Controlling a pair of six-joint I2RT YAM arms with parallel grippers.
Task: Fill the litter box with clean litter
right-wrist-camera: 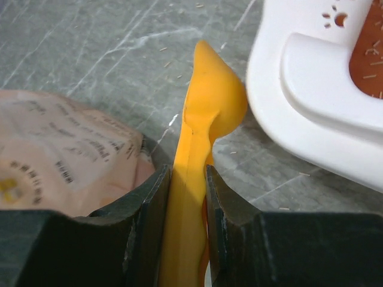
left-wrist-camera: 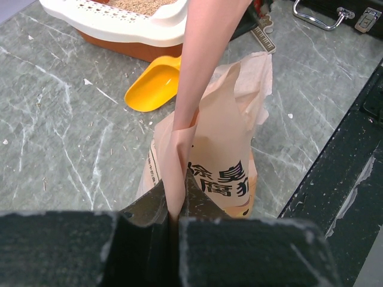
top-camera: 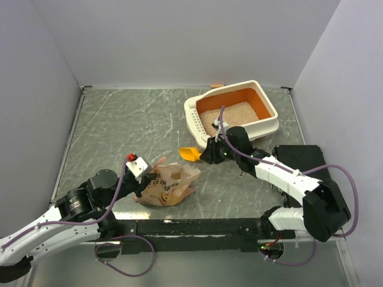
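The litter box (top-camera: pixel 270 111), cream-white with an orange inside, stands at the back right and holds a layer of clean litter (top-camera: pixel 230 118). Its rim also shows in the left wrist view (left-wrist-camera: pixel 108 21) and the right wrist view (right-wrist-camera: pixel 311 72). My left gripper (left-wrist-camera: pixel 175 209) is shut on the top edge of the tan paper bag (left-wrist-camera: pixel 227 137), which lies crumpled on the table (top-camera: pixel 170 185). My right gripper (right-wrist-camera: pixel 188 179) is shut on the handle of the yellow-orange scoop (right-wrist-camera: pixel 209 101). The scoop (top-camera: pixel 190 154) lies low between the bag and the box's perforated end.
A flat black box (top-camera: pixel 296 158) lies under the right arm, its metal handle visible in the left wrist view (left-wrist-camera: pixel 317 15). Grey walls close the table on three sides. A black rail (top-camera: pixel 197 227) runs along the near edge.
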